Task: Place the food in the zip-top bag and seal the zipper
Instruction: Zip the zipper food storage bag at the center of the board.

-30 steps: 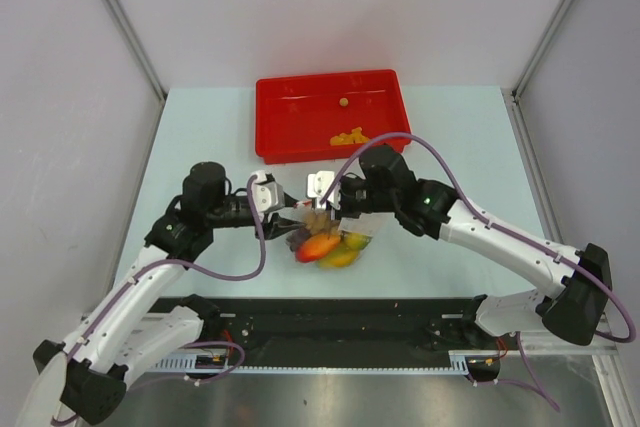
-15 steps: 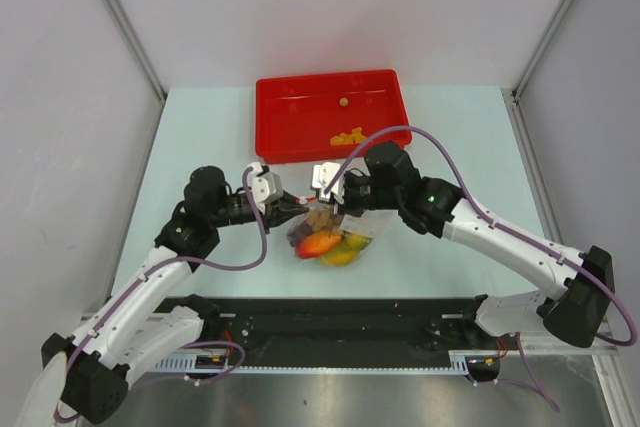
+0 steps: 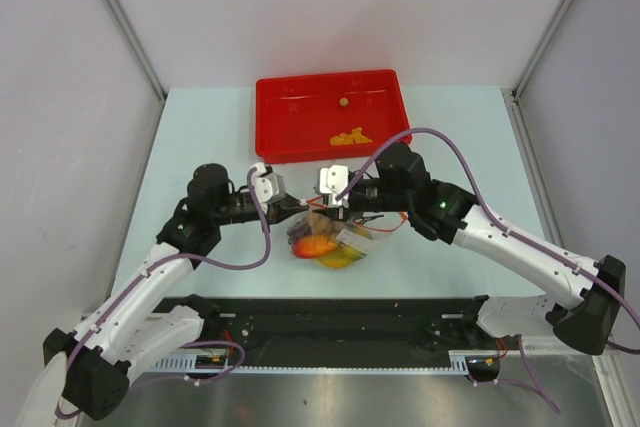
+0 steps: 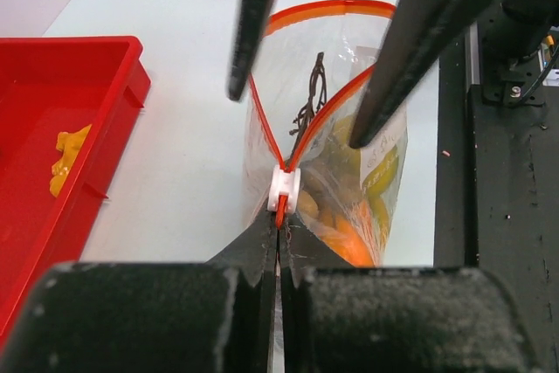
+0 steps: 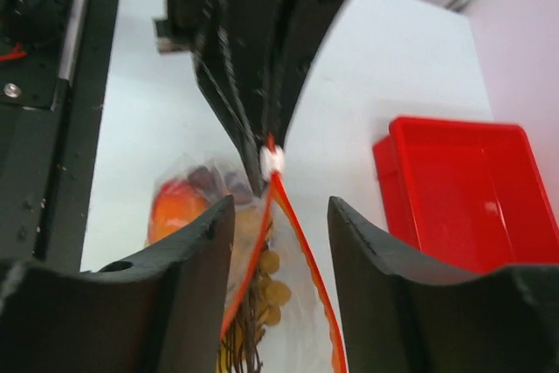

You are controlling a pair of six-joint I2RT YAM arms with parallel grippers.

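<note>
The zip-top bag (image 3: pixel 338 243) lies mid-table with its mouth standing open. Inside it I see food: a red-orange mango (image 3: pixel 315 245), a yellow-green mango (image 4: pixel 349 159), a tan ball cluster (image 5: pixel 272 279) and dark grapes (image 5: pixel 214 183). The zipper (image 4: pixel 306 19) forms an open loop that narrows to a white slider (image 4: pixel 284 188). My left gripper (image 4: pixel 279 220) is shut on the zipper's end just behind the slider. My right gripper (image 5: pixel 279 207) is open, one finger on each side of the bag mouth and touching neither side.
A red tray (image 3: pixel 300 132) stands behind the bag, holding small orange chunks (image 3: pixel 350 135) and one small ball (image 3: pixel 343 102). A black rail (image 3: pixel 350 332) runs along the near table edge. Both arms meet over the bag.
My left gripper has closed on the zipper end by the slider. My right gripper was shut and has opened, letting go of the bag mouth. The bag mouth now gapes.
</note>
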